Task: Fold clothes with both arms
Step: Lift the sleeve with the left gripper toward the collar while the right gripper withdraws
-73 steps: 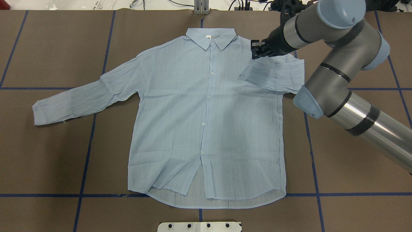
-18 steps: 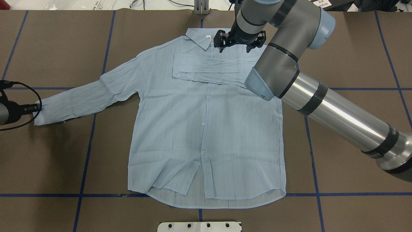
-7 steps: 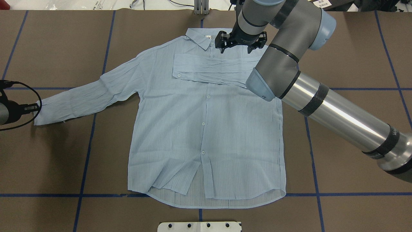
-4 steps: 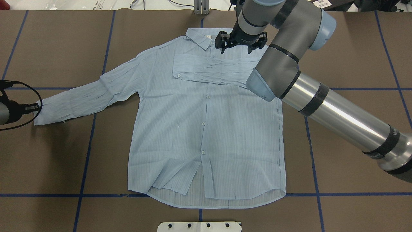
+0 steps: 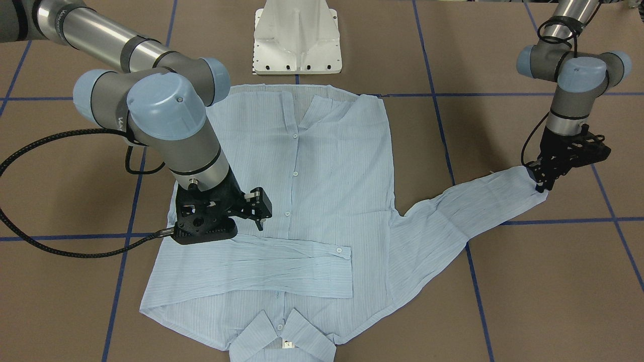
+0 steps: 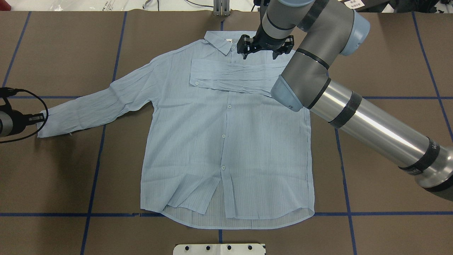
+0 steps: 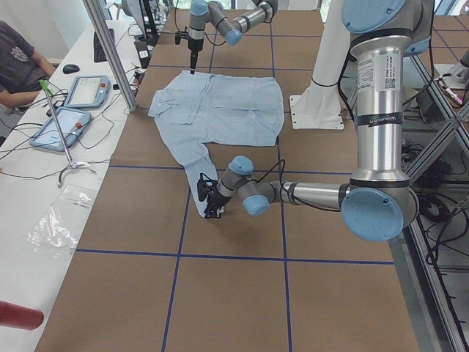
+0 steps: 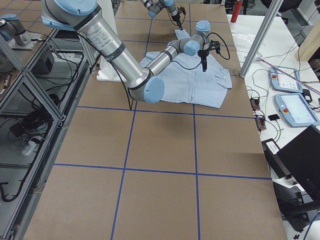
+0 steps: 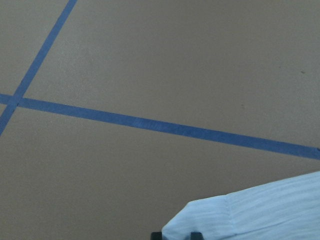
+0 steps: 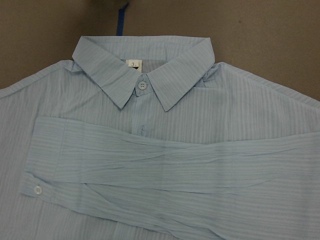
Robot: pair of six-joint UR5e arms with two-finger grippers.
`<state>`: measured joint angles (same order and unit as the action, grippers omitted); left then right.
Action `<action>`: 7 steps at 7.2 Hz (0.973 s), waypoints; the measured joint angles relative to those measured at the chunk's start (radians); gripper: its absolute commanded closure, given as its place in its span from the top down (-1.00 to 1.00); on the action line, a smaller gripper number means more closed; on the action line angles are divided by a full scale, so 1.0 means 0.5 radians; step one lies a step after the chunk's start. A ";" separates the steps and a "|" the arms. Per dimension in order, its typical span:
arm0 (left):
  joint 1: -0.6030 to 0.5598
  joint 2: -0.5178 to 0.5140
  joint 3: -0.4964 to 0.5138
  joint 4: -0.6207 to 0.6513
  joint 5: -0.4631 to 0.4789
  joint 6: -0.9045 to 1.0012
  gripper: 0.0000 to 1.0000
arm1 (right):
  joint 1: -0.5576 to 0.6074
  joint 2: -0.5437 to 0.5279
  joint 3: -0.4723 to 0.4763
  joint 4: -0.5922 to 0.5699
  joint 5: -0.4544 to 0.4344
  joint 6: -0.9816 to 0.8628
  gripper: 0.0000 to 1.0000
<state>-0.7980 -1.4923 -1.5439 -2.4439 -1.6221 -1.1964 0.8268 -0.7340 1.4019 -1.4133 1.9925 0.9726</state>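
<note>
The light-blue pinstriped shirt lies flat and buttoned, front up, with its collar at the far edge. One sleeve is folded across the chest. The other sleeve stretches out to the overhead view's left. My left gripper is at that sleeve's cuff and closing on its end; it also shows in the front view. My right gripper hangs open and empty well above the shirt beside the collar, over the folded sleeve.
The brown table carries a grid of blue tape lines. The white base pedestal stands at the robot's edge, near the shirt's hem. A seated operator and tablets are on a side bench.
Since ten seconds ago my right gripper laid the sleeve across the chest and let go. My left gripper came in to the other cuff. In the last second almost nothing moved.
</note>
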 measured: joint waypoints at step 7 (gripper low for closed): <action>-0.013 0.024 -0.284 0.196 0.025 0.003 -1.00 | 0.005 -0.026 0.017 0.001 0.013 -0.001 1.00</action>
<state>-0.8044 -1.4804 -1.6860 -2.3457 -1.6096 -1.1948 0.8291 -0.7469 1.4106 -1.4128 1.9993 0.9722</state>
